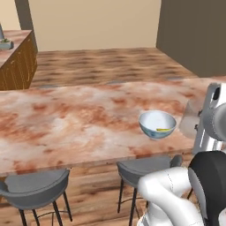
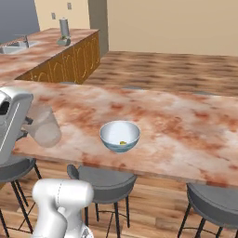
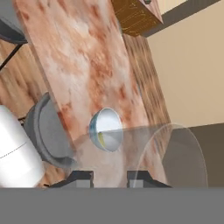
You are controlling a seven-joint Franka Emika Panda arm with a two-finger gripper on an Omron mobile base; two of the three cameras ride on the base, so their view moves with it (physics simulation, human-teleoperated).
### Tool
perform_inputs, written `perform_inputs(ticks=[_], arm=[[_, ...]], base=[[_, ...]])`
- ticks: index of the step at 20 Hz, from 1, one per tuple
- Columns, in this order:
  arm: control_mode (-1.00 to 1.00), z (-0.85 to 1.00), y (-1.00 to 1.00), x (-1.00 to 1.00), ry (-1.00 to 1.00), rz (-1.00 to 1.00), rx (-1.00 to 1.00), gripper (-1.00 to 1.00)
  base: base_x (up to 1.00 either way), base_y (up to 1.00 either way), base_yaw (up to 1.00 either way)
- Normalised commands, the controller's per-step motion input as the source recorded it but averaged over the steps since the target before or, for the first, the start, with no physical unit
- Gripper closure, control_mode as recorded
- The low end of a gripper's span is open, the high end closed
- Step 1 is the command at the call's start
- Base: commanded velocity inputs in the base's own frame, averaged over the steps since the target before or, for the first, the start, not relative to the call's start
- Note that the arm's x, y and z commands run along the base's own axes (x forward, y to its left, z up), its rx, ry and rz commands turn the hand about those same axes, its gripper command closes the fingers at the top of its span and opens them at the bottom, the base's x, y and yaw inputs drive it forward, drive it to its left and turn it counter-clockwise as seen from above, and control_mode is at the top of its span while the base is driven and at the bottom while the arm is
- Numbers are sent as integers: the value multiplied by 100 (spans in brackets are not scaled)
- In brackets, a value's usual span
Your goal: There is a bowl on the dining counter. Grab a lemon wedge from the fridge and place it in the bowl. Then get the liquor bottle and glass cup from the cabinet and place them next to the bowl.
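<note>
Stools (image 1: pixel 37 187) line the near edge of the marbled surface (image 1: pixel 66 119), where the bowl (image 1: pixel 157 124) holds a lemon wedge (image 1: pixel 164 129). Just right of it, the gripper (image 3: pixel 109 177), clamped on an upright glass cup (image 1: pixel 190 118), hangs above the surface's near edge, bowl to its left.

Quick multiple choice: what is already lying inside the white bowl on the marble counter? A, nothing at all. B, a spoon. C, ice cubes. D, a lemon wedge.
D: a small yellow lemon wedge lies at the bottom of the bowl, also seen as a yellow sliver in the left base view.
</note>
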Motion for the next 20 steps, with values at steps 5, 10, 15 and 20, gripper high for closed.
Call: perform_inputs(ticks=[5, 10, 15, 20], arm=[[100, 0, 0, 0, 0, 0, 0, 100], [100, 0, 0, 0, 0, 0, 0, 100], [-100, -5, 2, 88, 13, 17, 3, 100], [-100, -59, 25, 100, 13, 17, 0, 100]], base=[[54, -14, 15], [50, -2, 14], [0, 0, 0], [0, 0, 0]])
